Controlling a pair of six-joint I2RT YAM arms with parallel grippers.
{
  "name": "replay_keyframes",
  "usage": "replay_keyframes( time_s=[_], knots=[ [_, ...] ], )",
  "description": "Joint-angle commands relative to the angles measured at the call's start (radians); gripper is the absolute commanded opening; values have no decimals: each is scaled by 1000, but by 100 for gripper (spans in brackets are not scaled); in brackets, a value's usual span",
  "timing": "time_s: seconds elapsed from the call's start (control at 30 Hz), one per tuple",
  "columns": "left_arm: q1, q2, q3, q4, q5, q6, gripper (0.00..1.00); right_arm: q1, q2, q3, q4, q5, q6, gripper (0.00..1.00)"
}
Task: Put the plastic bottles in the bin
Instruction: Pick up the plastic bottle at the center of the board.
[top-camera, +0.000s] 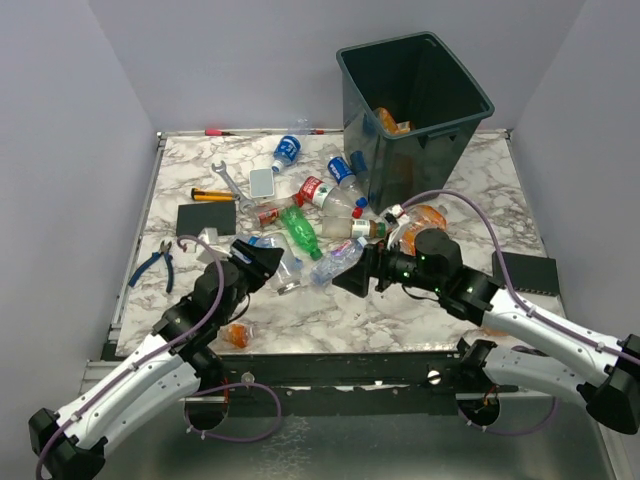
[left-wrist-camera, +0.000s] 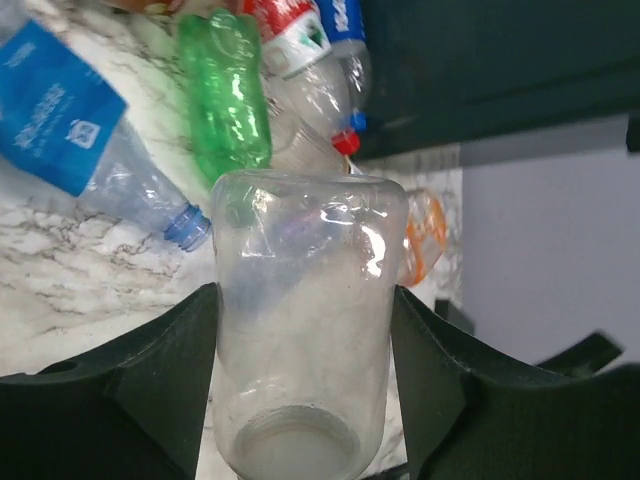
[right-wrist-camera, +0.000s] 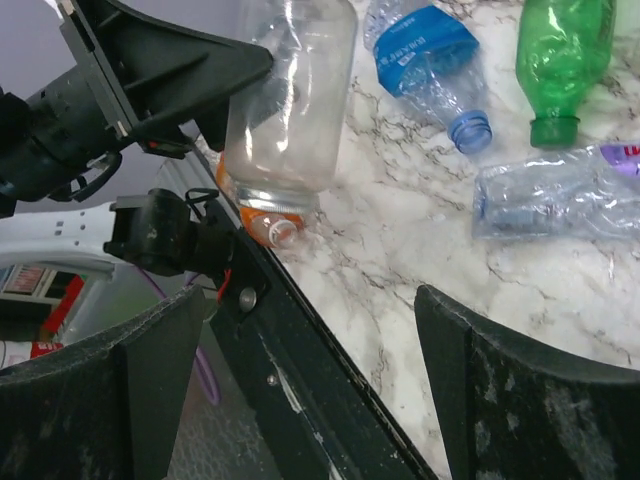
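- while the left hand (left-wrist-camera: 303, 300) is about half shut, its two fingers (left-wrist-camera: 160, 380) press on both sides of a clear bottle (left-wrist-camera: 300, 390), so it has hold of it.
- the right hand (right-wrist-camera: 310, 300) is wide open and has nothing in it. it sits high over the desk (top-camera: 480, 200), just beside the left hand and facing it.
- the clear bottle is near the front middle of the desk, well apart from the bin (top-camera: 420, 150).
- the bin stands upright at the far right of the desk, and an orange bottle (top-camera: 392, 122) lies inside it.
- a heap of bottles lies on the desk between the hands and the bin. in it are a green bottle (top-camera: 300, 232) and a bottle with a red label (top-camera: 318, 190).
- a bottle with a blue label (left-wrist-camera: 70, 120) lies on its side just beside the clear bottle, with its blue cap pointing at it.
- a squashed orange bottle (top-camera: 238, 333) lies at the front edge of the desk, near the left arm.
- a wrench (top-camera: 228, 180), pliers (top-camera: 155, 262) and a flat black slab (top-camera: 207, 217) lie on the left side of the desk.
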Motion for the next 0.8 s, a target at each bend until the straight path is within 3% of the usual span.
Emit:
replay_keyframes(
  time_s=[0.0,0.13,0.23,0.47,0.6,0.77],
  knots=[
    [4,55,109,210,228,405,45,14,34,66,68,-69,-72,90],
    [4,117,232,308,386,637,46,51,55,58,129,-67,-66,90],
    [4,135,284,354,420,711,44,123,50,10,255,4,-40,90],
    [4,104,171,638,471,541,41,274,58,-69,531,261,-14,93],
    [3,77,124,698,430,469,39,279,74,-96,660,335,4,100],
    [3,39,97,717,392,411,38,279,126,-53,683,371,-11,100]
  ],
)
